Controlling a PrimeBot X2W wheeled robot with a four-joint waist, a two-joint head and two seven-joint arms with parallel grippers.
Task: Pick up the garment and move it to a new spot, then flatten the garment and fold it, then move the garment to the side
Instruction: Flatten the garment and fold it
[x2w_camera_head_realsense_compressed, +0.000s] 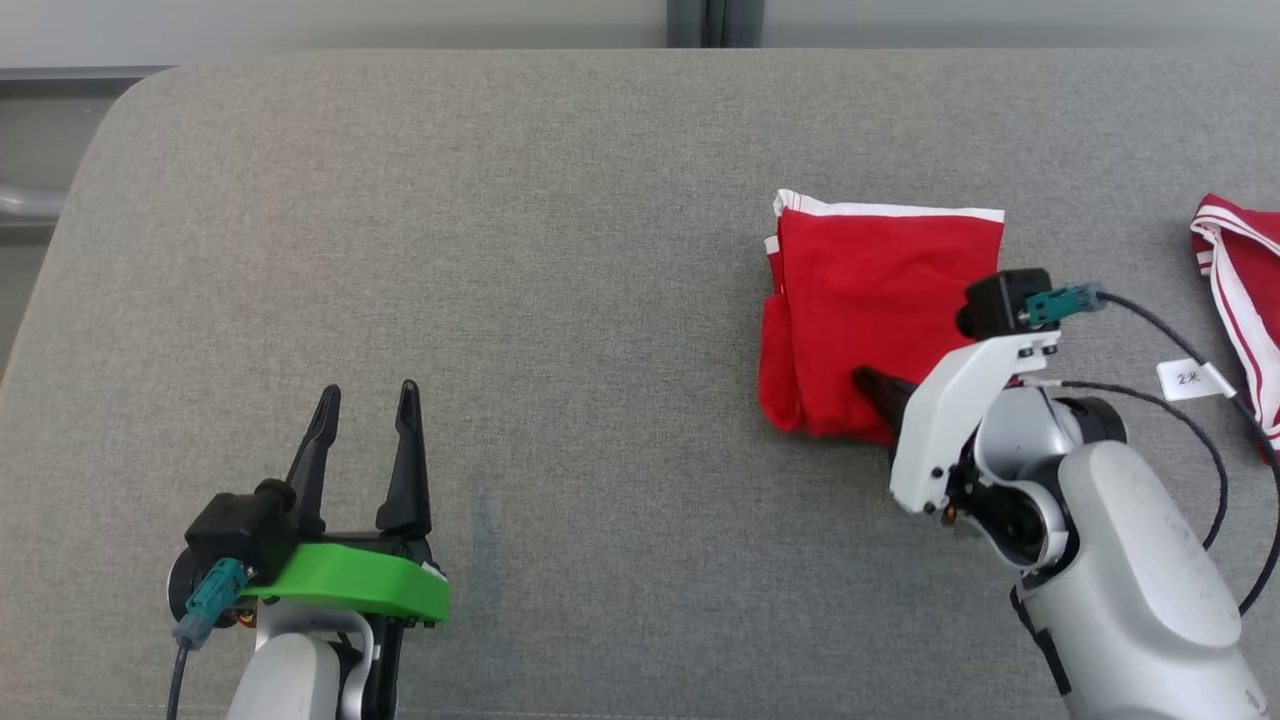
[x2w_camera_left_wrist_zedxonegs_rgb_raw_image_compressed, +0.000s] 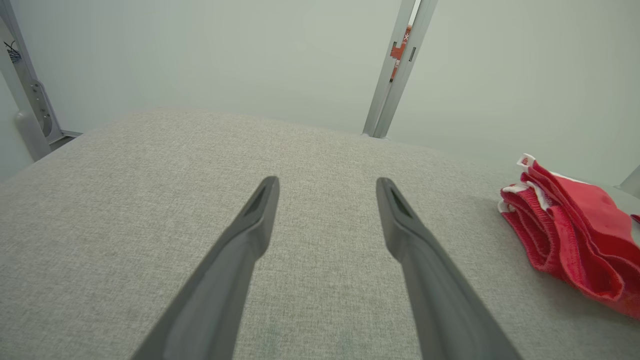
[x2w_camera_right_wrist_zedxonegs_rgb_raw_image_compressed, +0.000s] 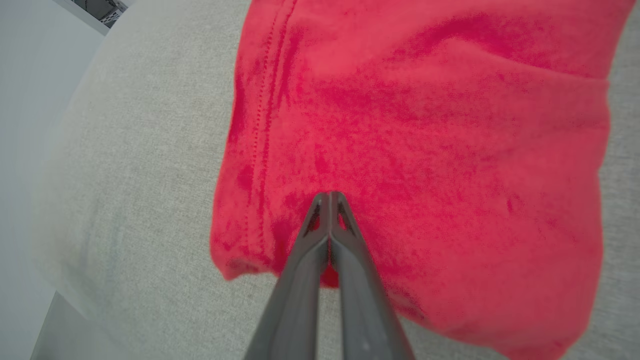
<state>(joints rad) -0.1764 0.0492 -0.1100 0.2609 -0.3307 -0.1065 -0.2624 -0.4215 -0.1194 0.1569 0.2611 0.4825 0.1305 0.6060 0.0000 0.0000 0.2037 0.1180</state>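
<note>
At centre right of the head view, one folded red garment (x2w_camera_head_realsense_compressed: 880, 300) lies on the bench (x2w_camera_head_realsense_compressed: 500, 250) with the closed right fingers (x2w_camera_head_realsense_compressed: 872, 383) at its lower edge. The open, empty left fingers (x2w_camera_head_realsense_compressed: 407, 420) are well apart at lower left, and a second red garment (x2w_camera_head_realsense_compressed: 1240, 280) lies at the right edge. In the left wrist view, the garment (x2w_camera_left_wrist_zedxonegs_rgb_raw_image_compressed: 575, 235) lies right of the parted left fingers (x2w_camera_left_wrist_zedxonegs_rgb_raw_image_compressed: 262, 205). In the right wrist view, the right fingers (x2w_camera_right_wrist_zedxonegs_rgb_raw_image_compressed: 329, 200) are shut over the garment (x2w_camera_right_wrist_zedxonegs_rgb_raw_image_compressed: 425, 125) near its lower-left corner, and whether they pinch any cloth cannot be told.

Only legible text: small white paper tag (x2w_camera_head_realsense_compressed: 1190, 379) on the thin black cable (x2w_camera_head_realsense_compressed: 1140, 311), handwritten, reads roughly "2米". Orange sticker (x2w_camera_left_wrist_zedxonegs_rgb_raw_image_compressed: 399, 50) on the grey metal post (x2w_camera_left_wrist_zedxonegs_rgb_raw_image_compressed: 385, 100) carries a white mark, too small to read.
</note>
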